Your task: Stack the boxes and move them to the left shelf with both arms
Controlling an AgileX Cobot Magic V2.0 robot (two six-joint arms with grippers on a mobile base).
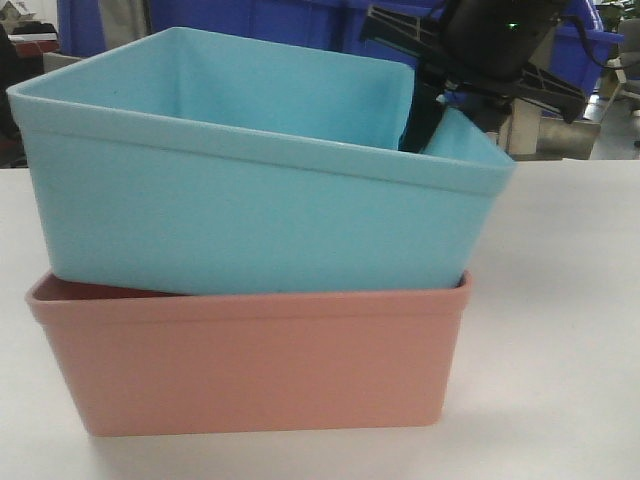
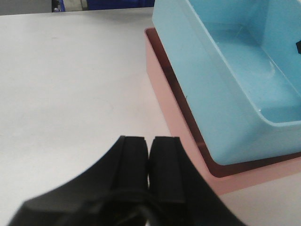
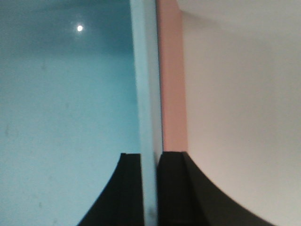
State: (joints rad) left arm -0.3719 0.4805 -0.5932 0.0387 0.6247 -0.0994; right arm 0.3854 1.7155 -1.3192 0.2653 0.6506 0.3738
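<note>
The right tool [image 3: 149, 157] is clamped on a side wall of the light blue matte plastic open-top bin [image 1: 260, 210]. In the right wrist view one black finger lies against the inside of that thin wall and the other against the outside, with the wall pinched between them. In the front view this tool reaches down over the blue bin's rim at its far right corner.

The left tool [image 2: 149, 141] has its two black fingers pressed together with nothing between them. It hangs over bare tabletop [image 2: 70, 94], apart from both bins and beside the long wall of the salmon pink plastic bin [image 1: 250, 365].

The blue bin sits partly nested in the pink bin. It is tilted and askew, with most of its height above the pink rim, and a strip of the pink bin's darker inside shows along one side. The pink bin stands flat on the white tabletop, in front of the tabletop's far edge, with open surface to its left and right. Beyond that far edge stand dark blue plastic bins [image 1: 300, 20].
</note>
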